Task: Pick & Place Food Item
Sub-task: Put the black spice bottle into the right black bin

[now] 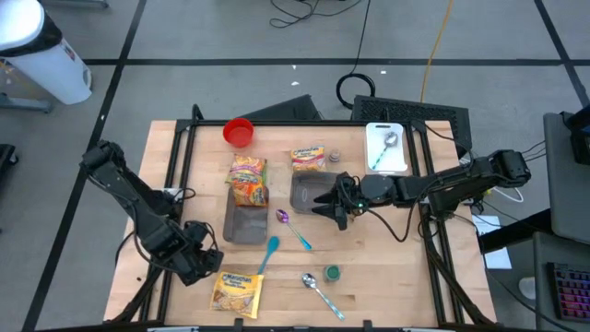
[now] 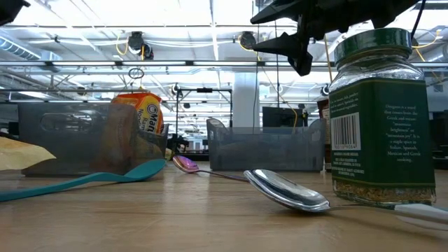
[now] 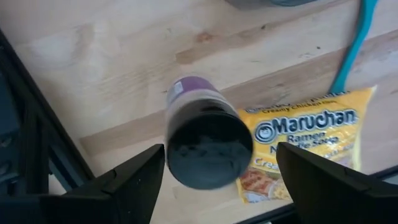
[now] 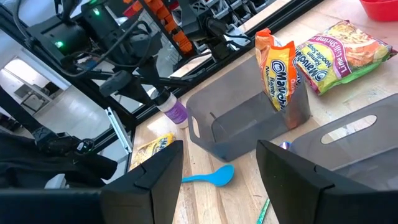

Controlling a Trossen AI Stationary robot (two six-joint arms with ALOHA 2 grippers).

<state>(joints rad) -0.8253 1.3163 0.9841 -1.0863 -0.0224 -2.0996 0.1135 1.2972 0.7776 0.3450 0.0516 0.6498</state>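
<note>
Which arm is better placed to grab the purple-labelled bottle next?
Left. Its open gripper hangs directly over the bottle beside the ramen packet; the right gripper is over the far bin.

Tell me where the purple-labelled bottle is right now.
The purple-labelled bottle stands between the open left gripper's fingers, near the table's front-left corner in the high view, beside the yellow ramen packet.

A grey floor crossed by dark lines surrounds the wooden table.
</note>
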